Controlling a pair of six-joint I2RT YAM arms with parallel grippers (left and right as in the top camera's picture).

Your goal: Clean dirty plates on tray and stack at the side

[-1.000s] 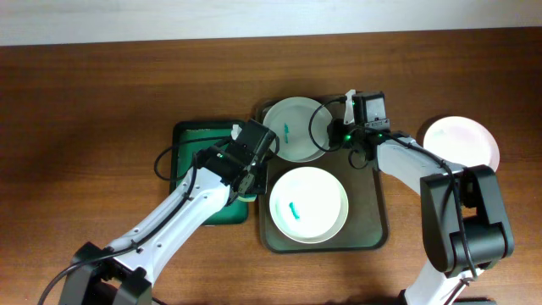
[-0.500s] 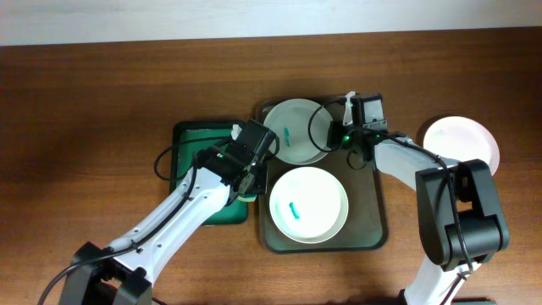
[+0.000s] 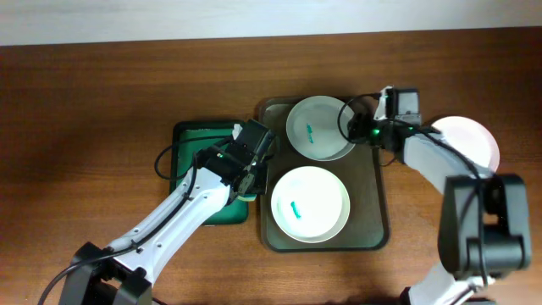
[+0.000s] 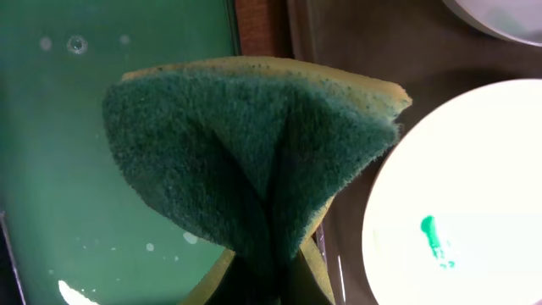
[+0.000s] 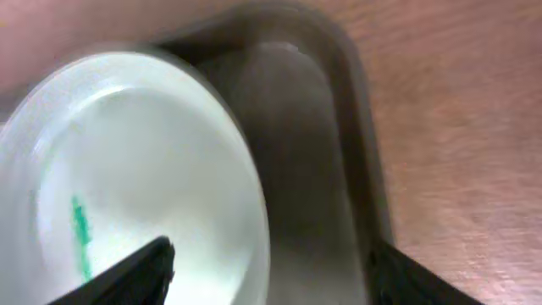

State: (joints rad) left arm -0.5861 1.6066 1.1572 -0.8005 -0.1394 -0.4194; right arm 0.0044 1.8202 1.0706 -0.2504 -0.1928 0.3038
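Overhead: two smeared plates [image 3: 320, 127] [image 3: 310, 203] in tray [image 3: 373, 196]; left claw [image 3: 251, 171] clenched on sponge [image 4: 254, 161], right claw [image 3: 366, 131] released.

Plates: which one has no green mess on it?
The lone plate on the wooden table right of the tray. The back plate and front plate on the tray each have a teal smear.

Robot lab setup: left arm [image 3: 182, 212], right arm [image 3: 428, 157] at wood-grain tabletop [image 3: 85, 110]; pale wall [image 3: 254, 17] behind.
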